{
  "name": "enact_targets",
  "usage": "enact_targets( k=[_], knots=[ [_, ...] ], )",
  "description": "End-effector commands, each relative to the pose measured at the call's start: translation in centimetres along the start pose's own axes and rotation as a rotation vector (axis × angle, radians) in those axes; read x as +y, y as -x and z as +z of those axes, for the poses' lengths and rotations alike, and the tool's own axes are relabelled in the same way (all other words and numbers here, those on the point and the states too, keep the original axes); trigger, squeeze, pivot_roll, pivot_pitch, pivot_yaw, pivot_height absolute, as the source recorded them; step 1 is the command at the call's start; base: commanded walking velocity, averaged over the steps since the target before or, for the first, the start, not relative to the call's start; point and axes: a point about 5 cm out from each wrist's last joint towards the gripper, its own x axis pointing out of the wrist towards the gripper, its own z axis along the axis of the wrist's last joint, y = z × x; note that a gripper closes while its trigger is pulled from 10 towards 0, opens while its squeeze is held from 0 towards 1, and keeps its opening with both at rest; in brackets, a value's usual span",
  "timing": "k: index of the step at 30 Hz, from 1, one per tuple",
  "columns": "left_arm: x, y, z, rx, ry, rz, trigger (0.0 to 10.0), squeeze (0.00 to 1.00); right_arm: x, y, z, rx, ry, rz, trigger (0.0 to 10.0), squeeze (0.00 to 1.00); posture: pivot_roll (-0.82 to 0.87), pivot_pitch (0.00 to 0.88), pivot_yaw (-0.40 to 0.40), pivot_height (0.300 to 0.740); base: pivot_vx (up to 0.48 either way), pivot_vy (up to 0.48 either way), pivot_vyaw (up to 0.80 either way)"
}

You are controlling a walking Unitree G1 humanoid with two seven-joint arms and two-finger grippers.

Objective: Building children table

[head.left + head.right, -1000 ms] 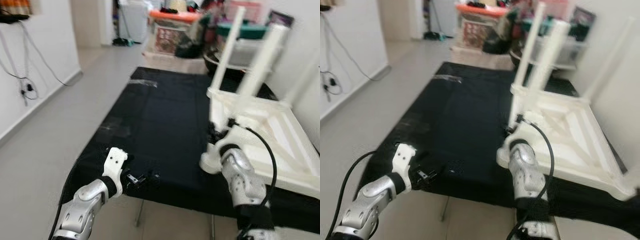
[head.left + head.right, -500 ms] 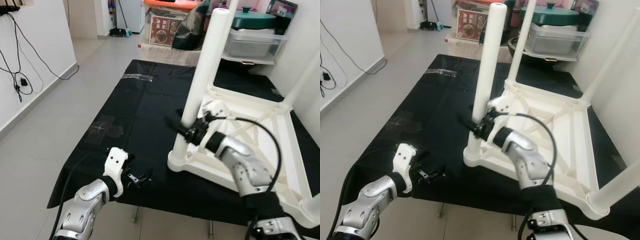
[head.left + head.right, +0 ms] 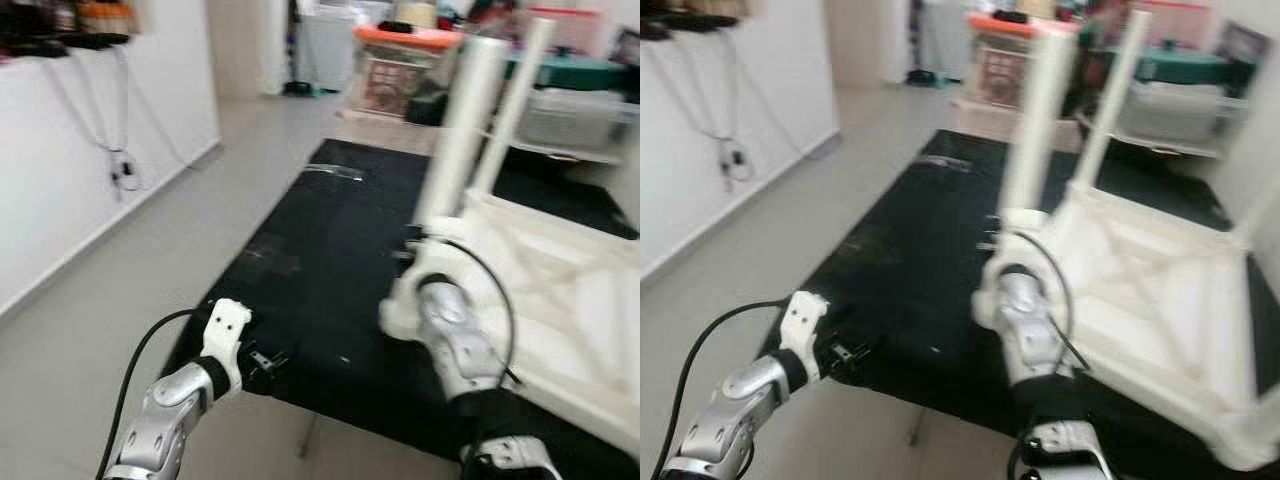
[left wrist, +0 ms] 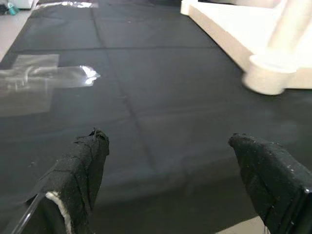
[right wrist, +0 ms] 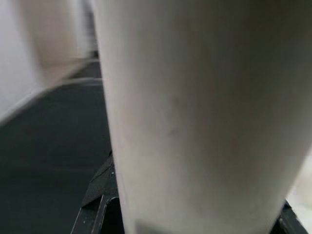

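Right gripper (image 3: pixel 418 252) clamped on near leg (image 3: pixel 458 130) through head pan; left gripper (image 4: pixel 170 161) spread, idle; leg presumably seating.

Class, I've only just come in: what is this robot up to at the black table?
The robot is putting together a white children's table, which lies upside down on a black-covered worktable. Its right gripper is at the base of the nearest white leg, which stands upright in its corner socket; the right wrist view has that leg close between the fingers. The left gripper hovers open over the cloth near the table's front edge, holding nothing.
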Motion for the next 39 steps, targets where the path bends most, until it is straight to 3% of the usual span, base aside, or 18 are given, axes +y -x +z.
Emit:
enact_targets(
  k=[1, 3, 4, 7, 8, 11, 12, 18, 25, 26, 28, 29, 32, 33, 34, 36, 38, 39],
  knots=[
    [-0.7, -0.6, 0.1, 0.001, -0.005, -0.028, 10.0, 0.0, -2.3, 0.9, -4.9, 0.244, 0.089, -0.135, 0.0, 0.0, 0.05, 0.0, -0.088, 0.74, 0.0, 0.0, 0.0],
    [-0.8, -0.7, 0.2, 0.0, -0.005, -0.034, 10.0, 0.0, -1.9, 1.1, -5.0, 0.255, 0.081, -0.112, 1.0, 0.0, 0.05, 0.0, -0.085, 0.74, 0.0, 0.0, 0.0],
    [-0.6, -0.6, 0.2, 0.002, -0.008, -0.033, 10.0, 0.0, -0.3, 1.4, -4.4, 0.231, 0.031, 0.006, 10.0, 0.0, 0.05, 0.0, -0.083, 0.74, 0.0, 0.0, 0.0],
    [-0.6, -0.6, 0.2, 0.002, -0.008, -0.033, 10.0, 0.0, -0.3, 1.4, -4.4, 0.231, 0.031, 0.006, 10.0, 0.0, 0.05, 0.0, -0.083, 0.74, 0.0, 0.0, 0.0],
    [-0.5, -0.5, 0.2, 0.004, -0.008, -0.032, 10.0, 0.0, 1.4, 1.6, -3.3, 0.173, -0.022, 0.129, 10.0, 1.0, 0.05, 0.0, -0.084, 0.74, 0.0, 0.0, 0.0],
    [-0.3, -0.3, 0.0, 0.008, -0.008, -0.027, 10.0, 0.0, 4.7, 1.5, 0.0, 0.096, -0.151, 0.428, 10.0, 0.93, 0.04, 0.0, -0.082, 0.74, 0.0, 0.0, 0.0],
    [-0.3, -0.3, 0.0, 0.008, -0.007, -0.025, 10.0, 0.0, 5.5, 1.4, 1.1, 0.084, -0.194, 0.494, 10.0, 0.0, 0.04, 0.0, -0.082, 0.74, 0.0, 0.0, 0.0],
    [-0.8, -0.9, 0.1, -0.001, -0.008, -0.037, 10.0, 0.0, 7.2, 1.6, 5.7, -0.089, -0.216, 0.838, 10.0, 0.0, 0.06, 0.0, -0.095, 0.74, 0.0, 0.0, 0.0],
    [-0.1, -0.3, 0.2, -0.001, -0.015, -0.013, 10.0, 0.0, 8.9, 3.0, 6.1, -0.17, -0.095, 1.132, 9.6, 0.0, 0.08, 0.0, -0.104, 0.74, 0.0, 0.0, 0.0],
    [-0.2, -0.2, 0.1, 0.001, -0.013, -0.014, 10.0, 0.0, 9.4, 3.8, 5.3, -0.161, -0.077, 1.197, 2.2, 0.0, 0.08, 0.0, -0.112, 0.74, 0.0, 0.0, 0.0],
    [-0.3, -0.1, 0.0, 0.003, -0.013, -0.014, 10.0, 0.0, 9.6, 4.1, 5.0, -0.157, -0.069, 1.219, 2.2, 0.0, 0.08, 0.0, -0.112, 0.74, 0.0, 0.0, 0.0],
    [-0.3, -0.1, 0.0, 0.003, -0.013, -0.014, 10.0, 0.0, 9.7, 4.3, 4.7, -0.155, -0.065, 1.228, 0.0, 0.0, 0.08, 0.0, -0.114, 0.74, 0.0, 0.0, 0.0],
    [-0.3, -0.3, 0.2, -0.003, -0.011, -0.013, 10.0, 0.0, 9.7, 4.8, 3.9, -0.144, -0.045, 1.243, 0.0, 0.0, 0.08, 0.0, -0.108, 0.74, 0.0, 0.0, 0.0],
    [-0.4, -0.4, 0.3, -0.005, -0.01, -0.015, 10.0, 0.0, 9.4, 4.4, 3.1, -0.117, -0.016, 1.176, 0.0, 0.0, 0.07, 0.0, -0.104, 0.74, 0.0, 0.0, 0.0],
    [-0.4, -0.4, 0.3, -0.005, -0.01, -0.018, 10.0, 0.0, 8.4, 2.5, 1.7, -0.014, -0.018, 0.889, 0.0, 0.0, 0.07, 0.0, -0.103, 0.74, 0.0, 0.0, 0.0],
    [-0.4, -0.4, 0.3, -0.005, -0.01, -0.018, 10.0, 0.0, 8.4, 2.5, 1.7, -0.014, -0.018, 0.889, 0.0, 0.0, 0.07, 0.0, -0.103, 0.74, 0.0, 0.0, 0.0],
    [-0.4, -0.5, 0.4, -0.006, -0.01, -0.019, 10.0, 0.0, 7.5, 1.3, 0.5, 0.062, -0.009, 0.681, 0.0, 0.0, 0.07, 0.0, -0.103, 0.74, 0.0, 0.0, 0.0],
    [-0.3, -0.4, 0.3, -0.004, -0.009, -0.019, 10.0, 0.0, 5.4, 0.1, -0.9, 0.139, -0.01, 0.383, 0.0, 0.0, 0.07, 0.0, -0.101, 0.74, 0.0, 0.0, 0.0]
  ],
)
